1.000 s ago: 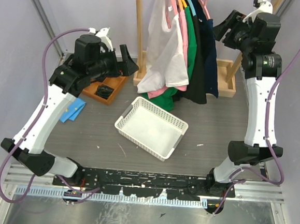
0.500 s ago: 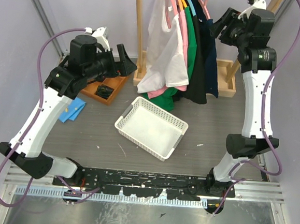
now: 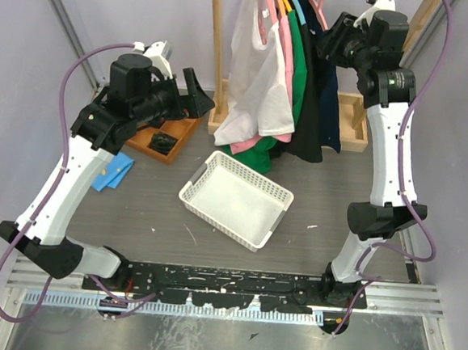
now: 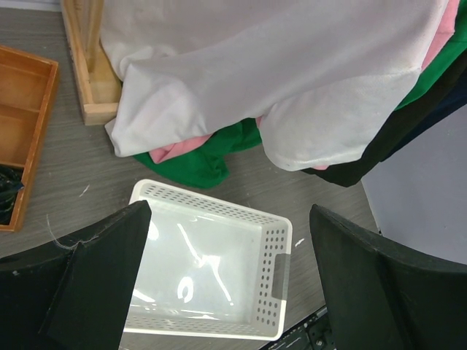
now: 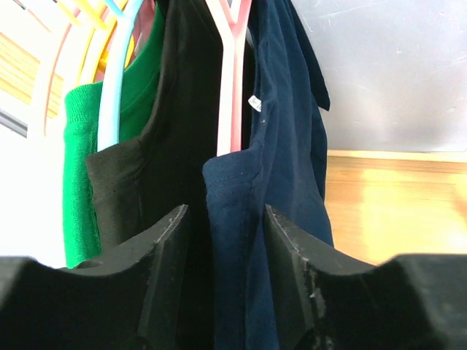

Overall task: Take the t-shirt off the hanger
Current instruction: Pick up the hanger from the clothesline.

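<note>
My right end effector [image 3: 340, 39] is up at the clothes rail at about 1 o'clock on the tabletop [image 3: 329, 199], nose toward the garments; its fingers [image 5: 164, 248] stand apart, one on each side of the shoulder edge of the navy t-shirt [image 5: 284, 146], and I cannot tell whether the pads actually press the cloth. That navy shirt hangs on the pink hanger [image 5: 230, 73], last in the row on the 3 o'clock side, with the black t-shirt [image 5: 182, 109] just beside it at 9 o'clock, then a green one [image 5: 80, 160] on a yellow hanger [image 5: 117, 87].

From above, the row runs on to a pink shirt [image 3: 284, 57] and a white shirt [image 3: 258, 80], all draped from the wooden rack [image 3: 216, 44] at 12 o'clock.

My left end effector [image 3: 193, 91] hangs in the air at 10 o'clock, well apart from the garments, its fingers spread wide and gripping nothing (its camera looks down past them at the cloth hems); below it sits the white basket [image 3: 192, 189] near the middle of the tabletop; a wooden tray [image 3: 190, 131] lies at 10 o'clock and a blue cloth [image 3: 112, 172] at 9 o'clock.
</note>
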`<state>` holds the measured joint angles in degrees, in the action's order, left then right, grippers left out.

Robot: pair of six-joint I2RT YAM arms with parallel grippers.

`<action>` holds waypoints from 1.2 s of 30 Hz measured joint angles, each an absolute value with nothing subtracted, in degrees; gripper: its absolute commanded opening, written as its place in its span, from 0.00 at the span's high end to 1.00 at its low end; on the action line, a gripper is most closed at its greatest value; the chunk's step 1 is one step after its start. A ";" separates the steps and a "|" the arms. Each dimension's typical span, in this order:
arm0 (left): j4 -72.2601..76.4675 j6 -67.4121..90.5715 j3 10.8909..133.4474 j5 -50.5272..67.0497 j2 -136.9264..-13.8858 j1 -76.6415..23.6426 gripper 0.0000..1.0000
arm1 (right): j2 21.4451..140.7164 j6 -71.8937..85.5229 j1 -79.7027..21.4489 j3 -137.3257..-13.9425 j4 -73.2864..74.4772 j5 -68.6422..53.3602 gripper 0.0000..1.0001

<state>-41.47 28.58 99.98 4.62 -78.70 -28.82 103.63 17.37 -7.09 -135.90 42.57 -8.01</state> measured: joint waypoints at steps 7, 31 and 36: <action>-41.19 28.58 99.98 4.84 -78.70 -28.82 0.02 | 104.18 16.40 -7.35 -136.75 43.00 -6.63 0.67; -39.33 28.67 99.98 5.48 -78.67 -28.82 0.02 | 103.61 12.29 -7.62 -135.46 41.25 -2.85 1.00; -38.11 28.86 99.98 5.96 -78.70 -28.82 0.02 | 101.30 10.59 -8.16 -130.65 37.43 -1.45 0.99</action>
